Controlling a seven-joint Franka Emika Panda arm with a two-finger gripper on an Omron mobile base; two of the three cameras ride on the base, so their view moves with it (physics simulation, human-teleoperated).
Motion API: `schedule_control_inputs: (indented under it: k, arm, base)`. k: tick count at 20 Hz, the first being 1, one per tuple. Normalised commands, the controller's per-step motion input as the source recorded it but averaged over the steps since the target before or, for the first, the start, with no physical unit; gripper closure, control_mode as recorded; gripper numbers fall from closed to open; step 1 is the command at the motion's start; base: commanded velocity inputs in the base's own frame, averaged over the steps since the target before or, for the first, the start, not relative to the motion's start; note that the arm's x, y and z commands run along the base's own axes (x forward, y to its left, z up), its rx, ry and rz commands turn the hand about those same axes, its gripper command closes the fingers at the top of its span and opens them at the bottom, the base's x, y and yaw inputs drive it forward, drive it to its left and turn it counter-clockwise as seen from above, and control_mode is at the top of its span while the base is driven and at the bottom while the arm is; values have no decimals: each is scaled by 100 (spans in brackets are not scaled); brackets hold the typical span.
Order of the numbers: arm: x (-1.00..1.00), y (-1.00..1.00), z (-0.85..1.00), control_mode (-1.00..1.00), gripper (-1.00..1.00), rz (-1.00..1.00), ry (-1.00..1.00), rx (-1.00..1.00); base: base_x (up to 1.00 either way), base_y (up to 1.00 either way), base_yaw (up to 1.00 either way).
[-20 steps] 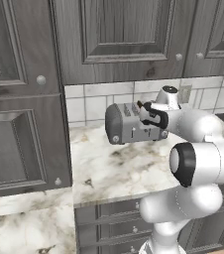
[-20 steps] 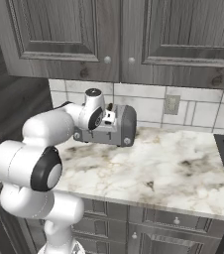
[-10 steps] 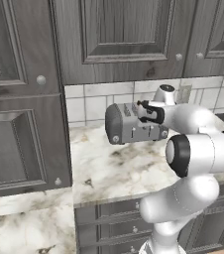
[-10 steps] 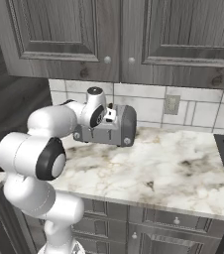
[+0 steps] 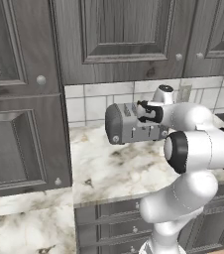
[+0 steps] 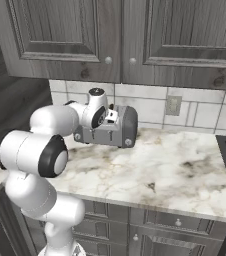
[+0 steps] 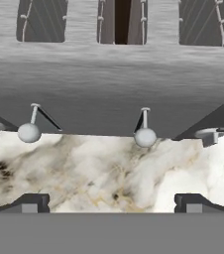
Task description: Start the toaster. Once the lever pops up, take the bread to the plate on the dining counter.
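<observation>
The two-finger gripper (image 5: 142, 112) of the white arm was seen pressed close against the front of the boxy gray metal toaster (image 5: 126, 124), its dark fingertips (image 7: 30, 202) set wide apart, released and grasping nothing. The toaster (image 6: 116, 129) was placed on the white marble worktop with gray-brown veins (image 5: 119, 166), toward its back, just in front of the white tiled backsplash (image 6: 150, 107). Its rounded dark end (image 5: 111, 125) was turned toward the tall gray wooden cabinet (image 5: 22, 99) beside the worktop. In the hand view, the toaster's brushed gray face (image 7: 112, 84) was seen from very near, with two small round silver knobs on stalks (image 7: 144, 136) at its lower edge and the marble (image 7: 109, 173) beneath them. Above the toaster, gray panelled wall cupboards (image 6: 135, 35) were hung. A wall socket (image 6: 173, 105) was set in the tiles, off to one side of the toaster. Below the worktop, gray drawers (image 6: 155, 230) were fitted.
</observation>
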Motion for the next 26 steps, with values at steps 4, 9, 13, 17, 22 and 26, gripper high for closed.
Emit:
schedule_control_inputs:
  k: [4, 9, 13, 17, 22, 26]
  arm:
    - [23, 0, -1, -100, -100, 0, 0, 0]
    - [18, 0, -4, -100, -100, 0, 0, 0]
    - [13, 0, -9, -100, -100, 0, 0, 0]
    - [11, 0, -12, -100, -100, 0, 0, 0]
    - [7, 0, -10, -100, -100, 0, 0, 0]
    - [5, 0, -5, -100, -100, 0, 0, 0]
  base:
    - [0, 0, 0]
    - [0, 0, 0]
    - [0, 0, 0]
    - [0, 0, 0]
    - [0, 0, 0]
    - [0, 0, 0]
